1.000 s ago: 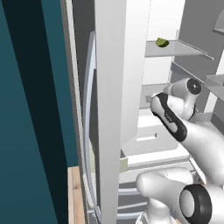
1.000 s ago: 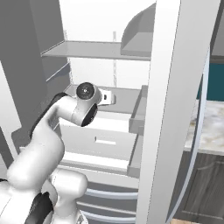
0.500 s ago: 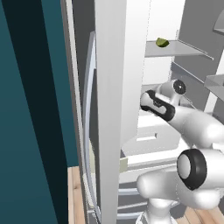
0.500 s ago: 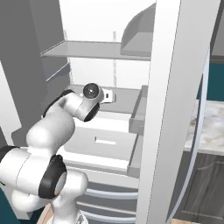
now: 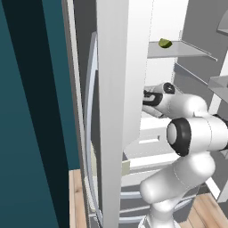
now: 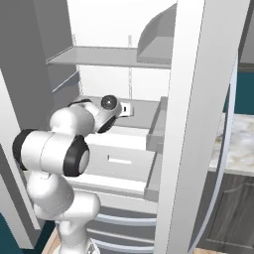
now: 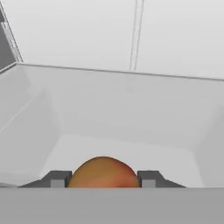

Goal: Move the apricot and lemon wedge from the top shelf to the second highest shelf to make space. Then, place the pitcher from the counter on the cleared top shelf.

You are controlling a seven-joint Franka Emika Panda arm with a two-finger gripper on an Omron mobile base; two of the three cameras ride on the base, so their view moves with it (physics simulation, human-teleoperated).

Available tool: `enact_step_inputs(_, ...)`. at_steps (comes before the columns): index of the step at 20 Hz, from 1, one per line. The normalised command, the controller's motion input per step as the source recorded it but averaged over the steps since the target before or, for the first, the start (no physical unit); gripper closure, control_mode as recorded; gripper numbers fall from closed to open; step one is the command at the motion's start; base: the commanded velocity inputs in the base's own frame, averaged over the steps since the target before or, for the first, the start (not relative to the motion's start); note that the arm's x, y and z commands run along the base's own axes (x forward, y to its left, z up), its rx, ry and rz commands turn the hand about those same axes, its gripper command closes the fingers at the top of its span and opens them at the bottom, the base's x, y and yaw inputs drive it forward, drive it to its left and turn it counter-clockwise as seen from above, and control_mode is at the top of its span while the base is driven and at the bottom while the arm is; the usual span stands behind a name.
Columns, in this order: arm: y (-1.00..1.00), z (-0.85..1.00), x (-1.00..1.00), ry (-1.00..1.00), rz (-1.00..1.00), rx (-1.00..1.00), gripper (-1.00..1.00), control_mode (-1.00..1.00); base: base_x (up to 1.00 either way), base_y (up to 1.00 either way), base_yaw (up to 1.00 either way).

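White fridge interior (image 6: pixel 114 25) with grey shelves, door swung open. Lemon wedge (image 5: pixel 164 42) lying on the top shelf (image 5: pixel 178 49), at that shelf's front left corner as seen from the left base view. Arm reaching in below the top shelf, over the second shelf (image 6: pixel 141 111). Fingers (image 7: pixel 103 177) partly closed on the apricot (image 7: pixel 103 172), one dark fingertip (image 7: pixel 57 178) touching each side of the orange-brown fruit in the hand view. Apricot held above the pale floor of the second shelf, back wall of the fridge beyond it. Hand (image 6: pixel 124 108) pointing toward the back wall in the right base view, well below the top shelf. Marbled bench (image 6: pixel 233 144) visible past the open door (image 6: pixel 198 124), off to the right of the top shelf and lower.
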Motion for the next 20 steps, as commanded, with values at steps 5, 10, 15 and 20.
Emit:
enact_step_inputs(5, 0.00, -0.20, 0.86, 0.09, 0.02, 0.00, 1.00, -1.00, 0.00, 0.00, 0.00)
enact_step_inputs(10, 0.00, -0.36, 0.74, -0.06, 0.03, 0.01, -1.00, -1.00, 0.00, 0.00, 0.00)
enact_step_inputs(15, 0.00, -0.26, 0.37, -0.05, 0.02, 0.00, -1.00, -1.00, 0.00, 0.00, 0.00)
enact_step_inputs(20, 0.00, 0.04, -0.10, 0.00, 0.00, 0.00, -1.00, -1.00, 0.00, 0.00, 0.00)
